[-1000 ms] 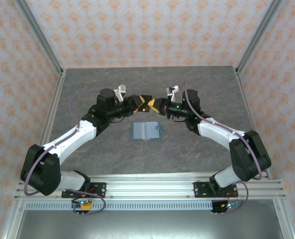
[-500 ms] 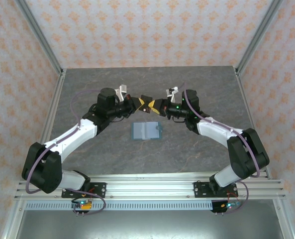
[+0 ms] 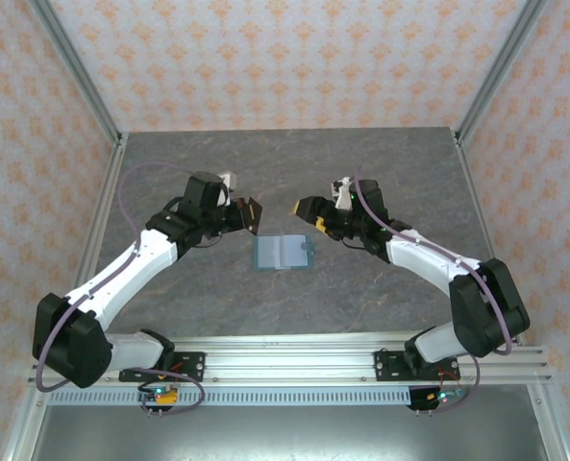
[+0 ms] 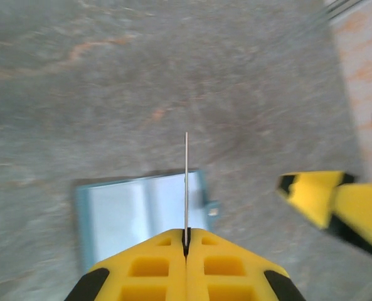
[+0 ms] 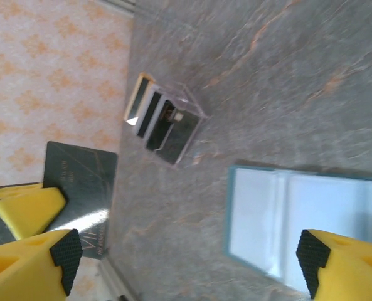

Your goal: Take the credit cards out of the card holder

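Dark and thin, one of the credit cards [image 5: 79,194] was pinched between the yellow fingers [image 4: 154,263] of the left gripper [image 3: 252,213]. The fingers were pressed together on the card's lower edge. The left wrist view showed the card edge-on as a fine upright line above the card holder [image 3: 283,252]. In the top view, gripper and card hung in the air above the card holder's far left corner, not touching it. The teal card holder lay open and flat on the grey stone-patterned table [image 3: 361,288]. Its pale inner pockets faced up and its small tab [image 3: 310,248] stuck out from the right edge. Whether more cards remained in the pockets could not be told. The right gripper [image 3: 313,215] hovered above the card holder's far right corner, its fingers spread wide with nothing between them.
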You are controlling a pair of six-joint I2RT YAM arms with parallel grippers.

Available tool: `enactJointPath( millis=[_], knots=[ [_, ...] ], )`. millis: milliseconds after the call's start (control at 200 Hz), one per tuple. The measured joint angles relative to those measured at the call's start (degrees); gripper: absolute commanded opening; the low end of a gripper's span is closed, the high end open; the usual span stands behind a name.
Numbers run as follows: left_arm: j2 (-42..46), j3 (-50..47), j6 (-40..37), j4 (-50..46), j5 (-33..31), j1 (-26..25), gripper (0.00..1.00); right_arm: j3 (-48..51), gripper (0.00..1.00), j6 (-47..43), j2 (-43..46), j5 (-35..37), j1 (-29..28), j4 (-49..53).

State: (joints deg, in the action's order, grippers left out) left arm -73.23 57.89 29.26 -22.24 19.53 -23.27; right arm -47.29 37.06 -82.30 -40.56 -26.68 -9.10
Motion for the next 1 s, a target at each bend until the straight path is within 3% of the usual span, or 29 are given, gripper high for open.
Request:
enactJointPath(
  millis=[200,480,741,1001],
  knots=[
    [-0.3,4.3,-14.5,-7.9,-6.6,0.6,0.00,1.0,0.96,-2.7,-0.4,3.5,0.0,1.2],
    [-5.4,6.5,-32.5,-10.8,-4.9,9.9,0.00,3.1,0.99,-3.8,-1.3,5.7,0.0,1.4],
    [-7.3,8.5,-44.1,-11.6,-4.5,13.6,0.00,3.1,0.99,-4.2,-1.3,6.6,0.0,1.4],
    [-12.7,8.5,-53.2,-9.4,0.0,17.6,0.00,3.1,0.99,-4.9,-1.3,7.7,0.0,1.4]
  ],
)
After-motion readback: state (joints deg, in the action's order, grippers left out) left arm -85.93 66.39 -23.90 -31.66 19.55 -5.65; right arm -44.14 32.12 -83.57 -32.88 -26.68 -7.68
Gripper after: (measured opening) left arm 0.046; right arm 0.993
